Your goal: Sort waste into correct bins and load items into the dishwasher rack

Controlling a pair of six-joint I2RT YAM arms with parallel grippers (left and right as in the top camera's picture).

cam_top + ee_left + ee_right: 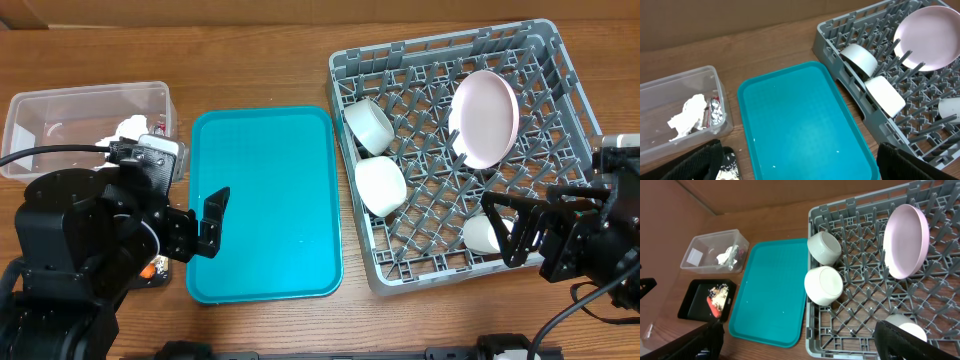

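The grey dishwasher rack [440, 45] holds two white bowls [370, 125] [380, 185], a pink plate [485, 118] standing on edge and a white cup [485, 235]. The clear tub [60, 110] holds the napkin [687, 117] and the wrapper [714, 110]. The black tray [692, 302] holds the carrot [714, 307] and crumbly scraps [720, 292]. My left gripper [197, 225] is open and empty above the near left edge of the teal tray. My right gripper [535, 245] is open and empty beside the cup at the rack's near right. No cutlery is in view.
The teal serving tray [265, 200] lies between the bins and the rack, with only a few crumbs on it. In the overhead view the left arm covers most of the black tray [160, 272]. Brown cardboard lines the far side of the table.
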